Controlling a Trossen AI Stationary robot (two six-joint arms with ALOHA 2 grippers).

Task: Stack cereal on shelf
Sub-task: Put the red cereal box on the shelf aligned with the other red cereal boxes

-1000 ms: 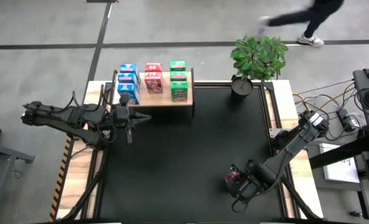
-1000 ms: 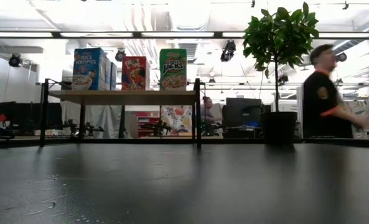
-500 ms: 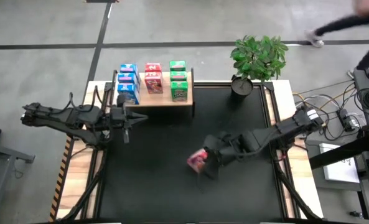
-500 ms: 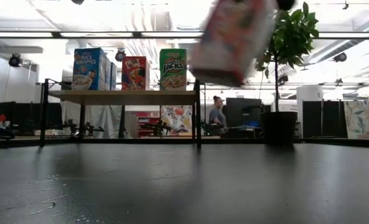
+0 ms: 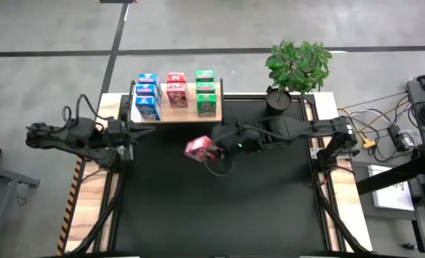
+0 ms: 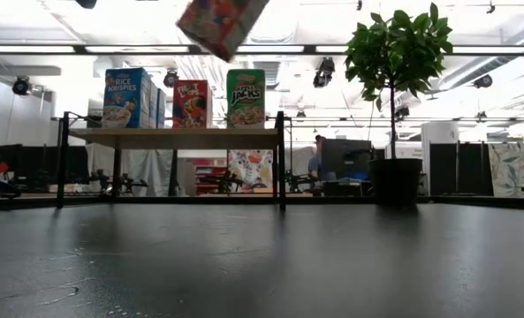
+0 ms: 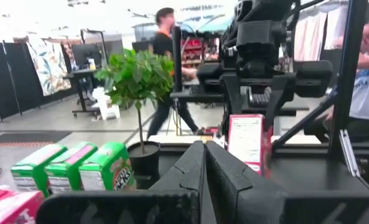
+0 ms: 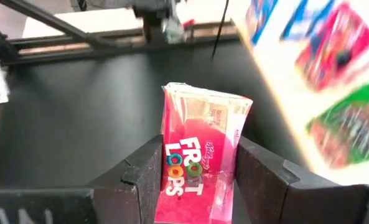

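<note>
One red cereal box point(image 5: 198, 148) tilted, long axis slanted, pinched in right end effector point(image 5: 213, 147) near shelf point(image 5: 190, 115).

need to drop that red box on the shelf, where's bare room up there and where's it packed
The shelf is crowded along its back: blue, red and green boxes stand in three close rows. Bare board shows along the front edge, widest before the red row. The right gripper holds the red box over the mat just in front of it.
</note>
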